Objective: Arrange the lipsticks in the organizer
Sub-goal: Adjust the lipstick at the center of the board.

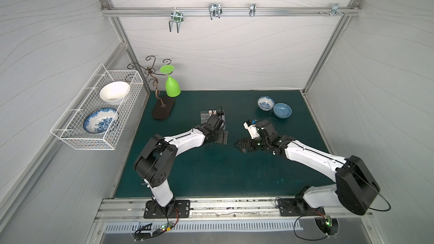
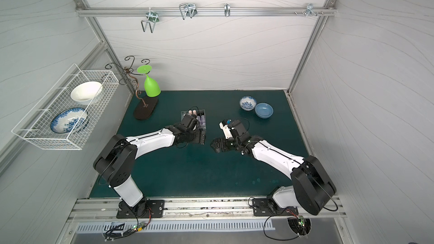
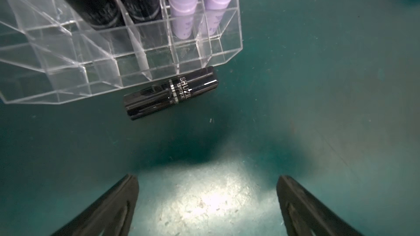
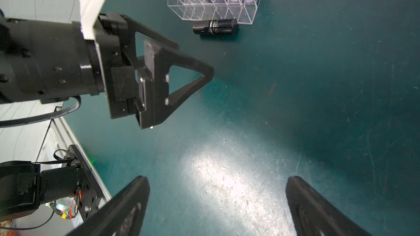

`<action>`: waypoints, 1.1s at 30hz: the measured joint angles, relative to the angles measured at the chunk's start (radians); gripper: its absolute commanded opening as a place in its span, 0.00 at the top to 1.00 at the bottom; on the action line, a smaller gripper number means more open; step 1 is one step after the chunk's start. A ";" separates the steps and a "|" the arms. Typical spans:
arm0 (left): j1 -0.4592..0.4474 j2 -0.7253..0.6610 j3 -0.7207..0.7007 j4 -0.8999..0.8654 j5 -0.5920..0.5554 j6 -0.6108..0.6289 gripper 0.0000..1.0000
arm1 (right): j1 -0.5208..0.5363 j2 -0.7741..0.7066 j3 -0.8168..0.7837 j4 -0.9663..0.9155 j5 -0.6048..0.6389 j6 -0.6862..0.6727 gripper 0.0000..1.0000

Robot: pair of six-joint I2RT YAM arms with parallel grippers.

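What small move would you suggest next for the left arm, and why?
Probably ease the open, empty left claw forward over the black lipstick and close on it: that tube lies on its side on the mat beside the organizer, not in a cell.

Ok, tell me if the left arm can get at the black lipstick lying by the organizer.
Probably yes. The left tool is open, with only bare mat between it and the black lipstick. It lies flat right beside the organizer, which may crowd one finger.
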 measured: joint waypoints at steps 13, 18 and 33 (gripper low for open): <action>0.011 0.134 0.125 -0.058 -0.072 0.035 0.00 | 0.000 0.023 0.000 0.007 -0.006 0.000 0.02; 0.018 0.162 0.141 -0.065 -0.083 0.030 0.00 | 0.000 0.023 0.000 0.014 -0.008 0.000 0.02; 0.036 0.224 0.193 -0.079 -0.086 0.017 0.00 | 0.000 0.023 0.000 0.014 -0.010 0.000 0.02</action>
